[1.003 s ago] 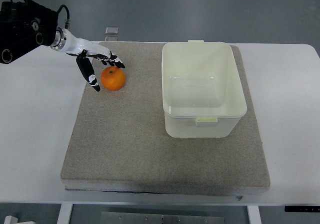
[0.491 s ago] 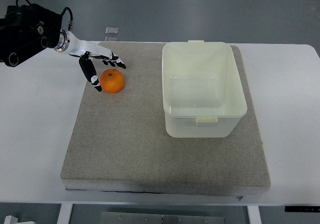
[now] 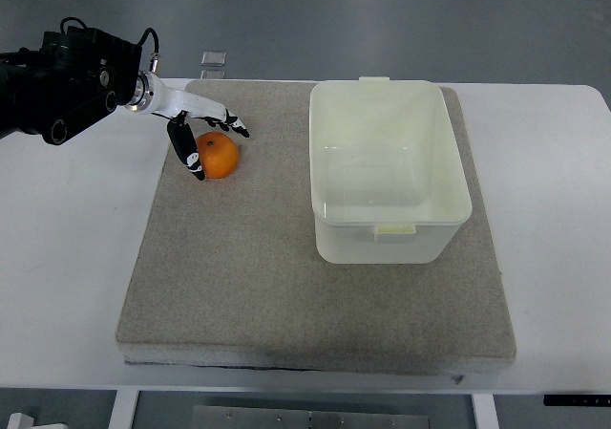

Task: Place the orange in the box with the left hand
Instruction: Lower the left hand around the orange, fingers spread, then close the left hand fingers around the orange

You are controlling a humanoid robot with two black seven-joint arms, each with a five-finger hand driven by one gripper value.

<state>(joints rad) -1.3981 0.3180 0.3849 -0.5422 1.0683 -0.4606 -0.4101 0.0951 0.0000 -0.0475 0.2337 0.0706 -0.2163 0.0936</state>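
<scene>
An orange (image 3: pixel 220 157) lies on the grey mat (image 3: pixel 286 286) near its far left corner. My left hand (image 3: pixel 212 142) reaches in from the upper left and sits over the orange's left and far sides. The thumb (image 3: pixel 187 149) hangs down along the fruit's left flank and the other fingers (image 3: pixel 229 123) spread across its far edge, not closed around it. The pale translucent box (image 3: pixel 387 171) stands open and empty on the right half of the mat, well apart from the orange. The right arm is out of the picture.
The mat lies on a white table (image 3: pixel 67 257). A small clear bracket (image 3: pixel 214 60) stands at the table's far edge behind the hand. The black forearm housing (image 3: pixel 67 80) with cables hovers over the table's left side.
The left arm has shifted to the right and the hand has closed in on the orange, its fingers now wrapping nearer the fruit. The orange has barely moved.
</scene>
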